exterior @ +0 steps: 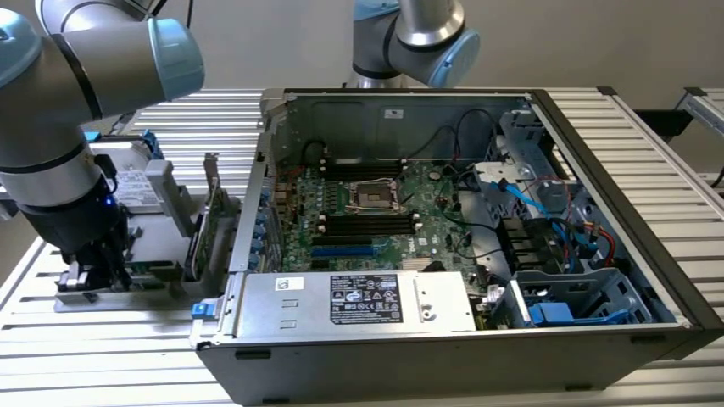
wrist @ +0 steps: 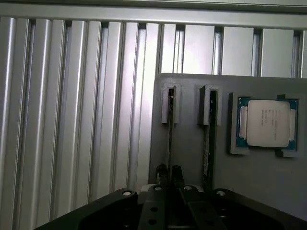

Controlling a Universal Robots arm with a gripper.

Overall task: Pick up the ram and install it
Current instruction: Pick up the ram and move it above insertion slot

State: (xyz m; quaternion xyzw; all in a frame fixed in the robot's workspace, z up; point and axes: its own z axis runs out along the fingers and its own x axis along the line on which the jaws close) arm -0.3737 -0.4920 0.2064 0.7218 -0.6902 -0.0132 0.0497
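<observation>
Arm (exterior: 68, 170) upright over grey holder (wrist: 189, 143), hand (wrist: 169, 173) pinched on ram (wrist: 170, 139), ram on edge, long axis along slot

The gripper (wrist: 170, 175) hides one end of the ram (wrist: 170, 139), seemingly edge-on, its chips impossible to make out.

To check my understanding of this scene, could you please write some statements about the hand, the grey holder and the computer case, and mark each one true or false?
1. The hand is shut on the ram, which stands on its edge in a slot of the grey holder. True.
2. The hand holds the processor. False: the processor lies in a pocket of the holder, beside the slots.
3. The computer case lies open, with its motherboard showing. True.
4. The hand is inside the case. False: it is at the holder, outside the case, on the exterior view's left.
</observation>
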